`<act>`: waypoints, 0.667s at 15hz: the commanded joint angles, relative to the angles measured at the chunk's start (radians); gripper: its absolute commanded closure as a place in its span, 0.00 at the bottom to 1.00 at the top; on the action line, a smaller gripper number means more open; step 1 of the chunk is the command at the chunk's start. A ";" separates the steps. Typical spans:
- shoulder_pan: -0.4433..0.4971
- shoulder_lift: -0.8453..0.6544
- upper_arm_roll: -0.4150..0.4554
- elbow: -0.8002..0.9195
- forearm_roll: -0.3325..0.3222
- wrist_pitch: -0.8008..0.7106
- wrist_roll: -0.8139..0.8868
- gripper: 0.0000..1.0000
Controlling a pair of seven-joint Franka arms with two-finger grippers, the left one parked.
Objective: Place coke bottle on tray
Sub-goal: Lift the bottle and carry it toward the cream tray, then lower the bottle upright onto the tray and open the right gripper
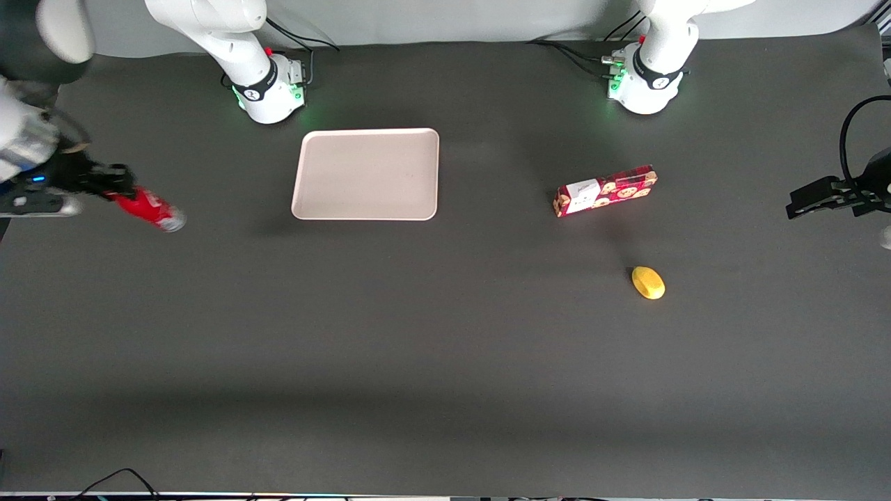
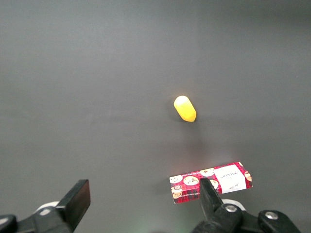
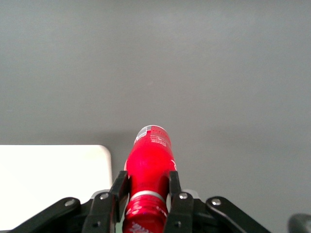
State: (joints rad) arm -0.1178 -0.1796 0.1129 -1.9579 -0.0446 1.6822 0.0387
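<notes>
The gripper [image 1: 111, 186], near the working arm's end of the table, has its fingers [image 3: 119, 190] clamped on the tilted coke bottle's [image 3: 148, 167] neck, and the bottle could swing or slip short of the tray [image 1: 367, 174].

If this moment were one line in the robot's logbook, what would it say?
claw: shut on coke bottle | bottle: carried tilted, off the table | tray: bare, toward the parked arm from bottle | step: carry to tray

A dark grey worktop [image 1: 445, 362] is carrying my pale tray [image 1: 367, 174], a red cookie box [image 1: 605, 191] and a yellow lemon-like object [image 1: 648, 282] lying nearer the front camera; my tool [image 1: 104, 182] is gripping the coke bottle [image 1: 150, 209] at my end.
</notes>
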 commanded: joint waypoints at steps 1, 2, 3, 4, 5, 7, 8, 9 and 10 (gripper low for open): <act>0.003 -0.024 0.212 -0.002 0.086 -0.044 0.316 1.00; 0.003 -0.026 0.265 -0.007 0.101 -0.042 0.373 1.00; 0.003 -0.026 0.316 -0.015 0.117 -0.039 0.429 1.00; 0.003 -0.026 0.362 -0.035 0.132 -0.027 0.475 1.00; 0.003 -0.026 0.411 -0.061 0.143 -0.004 0.510 1.00; 0.004 -0.026 0.490 -0.137 0.153 0.069 0.564 1.00; 0.018 -0.026 0.520 -0.195 0.154 0.133 0.596 1.00; 0.026 -0.026 0.528 -0.238 0.154 0.180 0.601 1.00; 0.036 -0.027 0.530 -0.275 0.154 0.213 0.601 1.00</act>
State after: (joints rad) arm -0.1015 -0.1867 0.6311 -2.1206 0.0892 1.7929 0.6092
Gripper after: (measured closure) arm 0.617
